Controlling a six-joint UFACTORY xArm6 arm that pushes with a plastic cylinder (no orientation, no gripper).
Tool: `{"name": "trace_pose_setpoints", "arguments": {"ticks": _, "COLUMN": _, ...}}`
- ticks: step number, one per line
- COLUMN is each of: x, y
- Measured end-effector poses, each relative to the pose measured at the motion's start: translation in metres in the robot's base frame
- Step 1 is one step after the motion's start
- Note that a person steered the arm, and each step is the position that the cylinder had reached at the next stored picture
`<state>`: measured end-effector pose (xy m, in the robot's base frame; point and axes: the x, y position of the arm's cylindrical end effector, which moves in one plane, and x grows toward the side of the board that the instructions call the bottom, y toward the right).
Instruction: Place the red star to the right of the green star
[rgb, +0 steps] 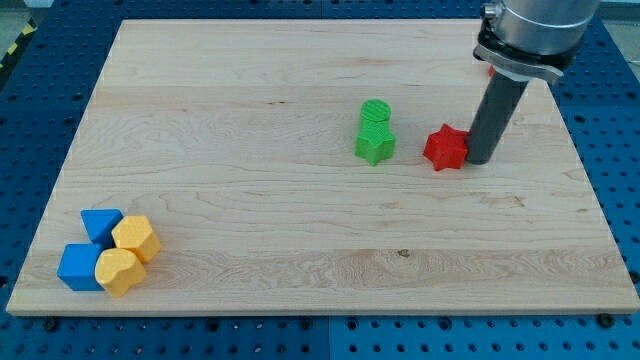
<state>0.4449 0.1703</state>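
Note:
The red star (445, 148) lies on the wooden board (300, 220), right of centre. The green star (375, 146) lies a short way to its left, with a gap between them. A green round block (375, 114) touches the green star on its upper side. My tip (478, 160) stands right against the red star's right side, at the bottom of the dark rod that comes down from the view's top right.
A cluster sits at the view's bottom left: a blue triangle-like block (101, 224), a blue cube (78, 266), and two yellow blocks (135, 238) (119, 271). A small red piece (491, 71) peeks out behind the rod's upper part.

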Motion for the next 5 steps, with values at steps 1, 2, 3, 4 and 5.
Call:
{"name": "trace_pose_setpoints", "arguments": {"ticks": 1, "x": -0.014, "y": -0.018}}
{"name": "trace_pose_setpoints", "arguments": {"ticks": 2, "x": -0.014, "y": -0.037}}
{"name": "trace_pose_setpoints", "arguments": {"ticks": 3, "x": -0.019, "y": -0.057}}
{"name": "trace_pose_setpoints", "arguments": {"ticks": 4, "x": -0.029, "y": -0.063}}
{"name": "trace_pose_setpoints", "arguments": {"ticks": 5, "x": -0.029, "y": -0.034}}
